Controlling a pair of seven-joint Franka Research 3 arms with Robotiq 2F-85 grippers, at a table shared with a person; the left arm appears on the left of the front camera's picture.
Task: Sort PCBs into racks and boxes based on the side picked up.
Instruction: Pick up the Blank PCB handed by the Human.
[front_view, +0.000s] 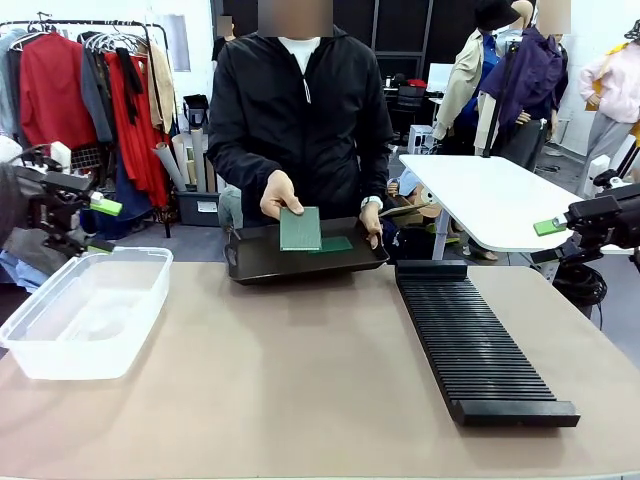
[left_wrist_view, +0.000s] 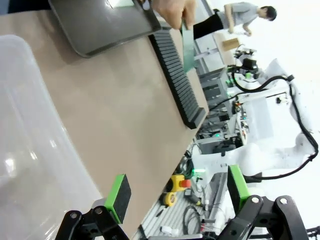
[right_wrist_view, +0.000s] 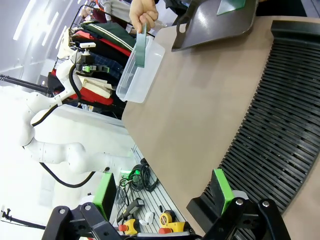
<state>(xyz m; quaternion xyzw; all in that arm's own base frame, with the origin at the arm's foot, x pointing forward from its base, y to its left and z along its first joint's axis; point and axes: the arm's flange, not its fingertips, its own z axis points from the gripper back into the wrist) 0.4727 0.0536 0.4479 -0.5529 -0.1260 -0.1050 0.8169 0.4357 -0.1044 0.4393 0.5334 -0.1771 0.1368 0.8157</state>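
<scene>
Green PCB (front_view: 300, 228) upright in person's hand (front_view: 279, 195) over dark tray (front_view: 246, 270); rack (front_view: 480, 350) beside.

Three cameras: one fixed, two riding the wrists.
Front camera looks across the table (front_view: 300, 400) at the person (front_view: 300, 110) opposite, middling range. Wrist cameras sit at opposite table ends, rolled sideways, facing each other; all three share the table, tray (front_view: 260, 262), rack (front_view: 475, 340), tub (front_view: 85, 330).

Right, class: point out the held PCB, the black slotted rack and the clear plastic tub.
held PCB (front_view: 300, 228), front view, middle of its face.
black slotted rack (front_view: 475, 345), front view, its middle slots.
clear plastic tub (front_view: 70, 362), front view, near wall.
</scene>
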